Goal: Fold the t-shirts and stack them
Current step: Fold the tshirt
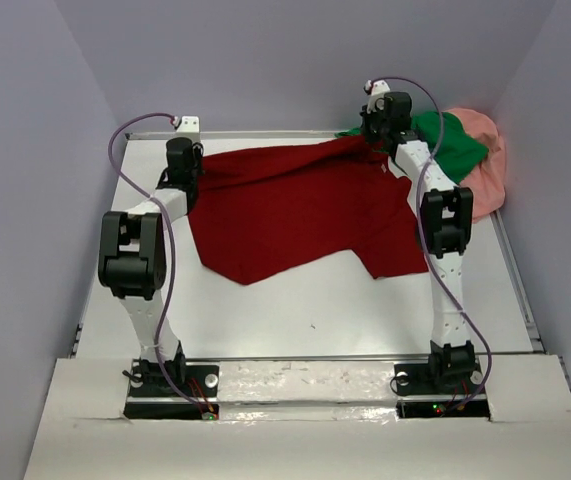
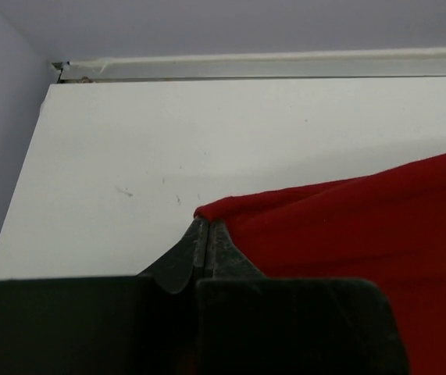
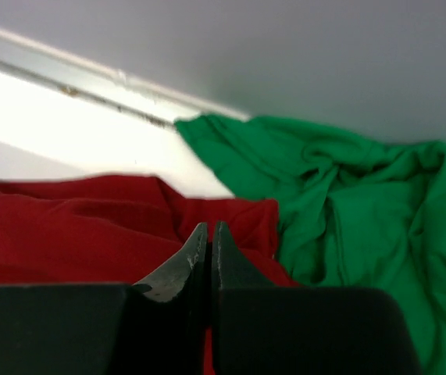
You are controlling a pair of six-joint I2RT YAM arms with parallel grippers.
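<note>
I count three t-shirts on one table (image 1: 295, 320): one dark red t-shirt (image 1: 305, 215) toward twelve o'clock, one green t-shirt (image 1: 455, 145) at one o'clock, one pink t-shirt (image 1: 487, 172) at two. My grippers number two: left gripper (image 2: 208, 225), right gripper (image 3: 209, 226).

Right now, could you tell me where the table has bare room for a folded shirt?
Bare: the near table strip between the red shirt's hem and the arm bases, and the far-left corner beyond the left gripper. Crowded: far right, green shirt piled against pink shirt.
</note>
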